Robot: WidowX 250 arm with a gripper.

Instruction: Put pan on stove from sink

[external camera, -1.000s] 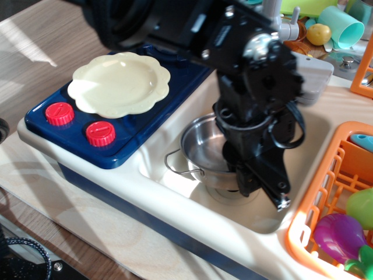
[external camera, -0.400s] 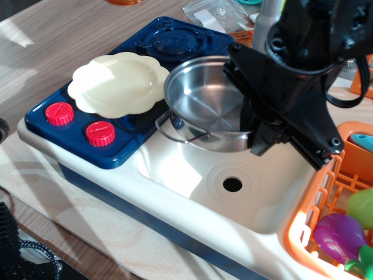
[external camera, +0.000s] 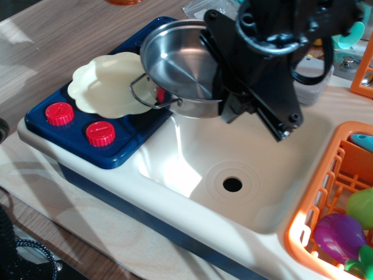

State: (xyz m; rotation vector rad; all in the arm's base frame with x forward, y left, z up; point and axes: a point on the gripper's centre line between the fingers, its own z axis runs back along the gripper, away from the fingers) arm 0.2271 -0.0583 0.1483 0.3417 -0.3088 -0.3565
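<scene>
A cream sink lies open below. The navy stove carries a scalloped plate. The black gripper clamps the steel pan's rim, holding it tilted above the stove's edge, one handle pointing left.

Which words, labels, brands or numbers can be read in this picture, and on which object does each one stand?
None: no readable text shows in this view.
The red knobs on the stove have raised shapes, but no letters or numbers can be made out.
The pan, the gripper, the plate, the sink and the orange rack show no markings.
</scene>
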